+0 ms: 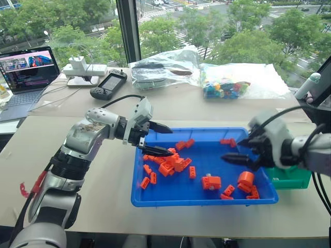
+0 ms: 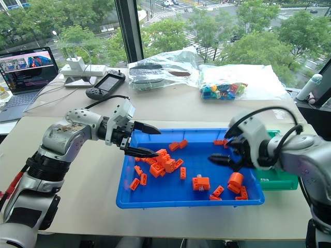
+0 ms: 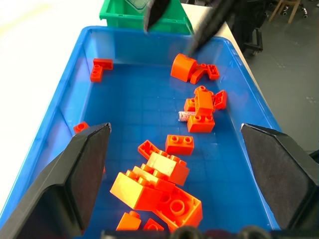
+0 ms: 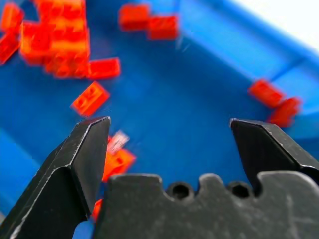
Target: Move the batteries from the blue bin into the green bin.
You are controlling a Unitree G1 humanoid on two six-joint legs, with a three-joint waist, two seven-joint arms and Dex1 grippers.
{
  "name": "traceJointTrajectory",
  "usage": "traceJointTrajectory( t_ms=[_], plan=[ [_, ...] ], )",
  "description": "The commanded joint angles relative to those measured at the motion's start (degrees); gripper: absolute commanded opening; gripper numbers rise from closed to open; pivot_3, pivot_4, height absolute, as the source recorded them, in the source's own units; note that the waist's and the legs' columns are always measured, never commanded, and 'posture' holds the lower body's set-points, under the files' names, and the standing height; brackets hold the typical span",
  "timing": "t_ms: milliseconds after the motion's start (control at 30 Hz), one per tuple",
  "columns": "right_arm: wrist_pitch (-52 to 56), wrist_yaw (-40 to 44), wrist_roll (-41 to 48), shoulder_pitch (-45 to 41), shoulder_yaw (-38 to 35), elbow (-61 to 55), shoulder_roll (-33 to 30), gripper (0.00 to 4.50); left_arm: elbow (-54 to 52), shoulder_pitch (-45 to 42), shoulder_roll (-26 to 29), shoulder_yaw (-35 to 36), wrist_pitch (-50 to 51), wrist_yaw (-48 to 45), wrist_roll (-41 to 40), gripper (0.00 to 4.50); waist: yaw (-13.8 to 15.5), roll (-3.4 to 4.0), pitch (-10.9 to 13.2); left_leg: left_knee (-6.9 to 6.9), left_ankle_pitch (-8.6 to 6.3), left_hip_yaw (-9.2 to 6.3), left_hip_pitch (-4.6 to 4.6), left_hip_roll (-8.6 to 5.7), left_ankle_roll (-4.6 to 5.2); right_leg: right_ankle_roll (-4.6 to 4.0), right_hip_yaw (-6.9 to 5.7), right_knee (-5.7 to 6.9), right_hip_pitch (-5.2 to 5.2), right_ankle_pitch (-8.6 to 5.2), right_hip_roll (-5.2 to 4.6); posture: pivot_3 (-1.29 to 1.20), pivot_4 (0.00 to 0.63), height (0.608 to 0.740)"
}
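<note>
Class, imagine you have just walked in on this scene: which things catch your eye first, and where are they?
The bright blue bin in the middle of the table stands out, strewn with orange toy bricks. Two open black grippers hang over it: the left gripper at its left end, the right gripper near its right end. A small green bin sits against the blue bin's right end, partly hidden by the right arm.

Head eyes look down — wrist views sit close over the blue bin.
</note>
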Motion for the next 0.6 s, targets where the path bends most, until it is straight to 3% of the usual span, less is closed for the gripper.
traceJointTrajectory(
  t_ms=[33, 400, 433, 600],
  plan=[
    [-4.39, 0.71, -0.54, 1.48, 4.44, -4.07, -1.57, 4.46, -1.69, -0.93, 0.37, 0.29, -0.12, -0.43, -0.44, 4.5, -0.04, 0.0, 0.0, 0.0, 0.0, 0.01, 0.0, 0.0, 0.0, 0.0, 0.0, 0.01, -0.01, 0.0, 0.0, 0.0, 0.15, 0.732],
    [-6.29, -0.34, -0.88, 3.12, 9.33, -4.76, -0.04, 4.46, -2.09, -0.64, 0.95, 0.29, 0.15, -0.51, -0.4, 4.5, -0.08, 0.0, 0.0, 0.01, 0.0, -0.01, 0.02, 0.01, 0.0, 0.0, -0.01, 0.01, -0.02, 0.0, 0.01, 0.0, 0.15, 0.732],
    [-6.38, -0.84, -1.12, 3.06, 9.72, -4.51, 0.57, 3.96, -2.06, -0.63, 0.98, 0.29, 0.16, -0.53, -0.39, 4.5, -0.1, 0.0, 0.0, 0.0, 0.0, -0.01, 0.02, 0.01, 0.0, 0.0, -0.01, 0.01, -0.02, 0.0, 0.01, 0.0, 0.15, 0.732],
    [-5.74, -2.05, -1.61, 3.19, 10.53, -3.84, 2.8, 2.43, -2.0, -0.6, 1.17, 0.23, 0.13, -0.69, -0.33, 4.5, -0.12, 0.0, 0.0, 0.01, 0.0, -0.01, 0.02, 0.01, 0.0, 0.0, -0.01, 0.01, -0.03, 0.0, 0.01, 0.0, 0.15, 0.732]
  ],
)
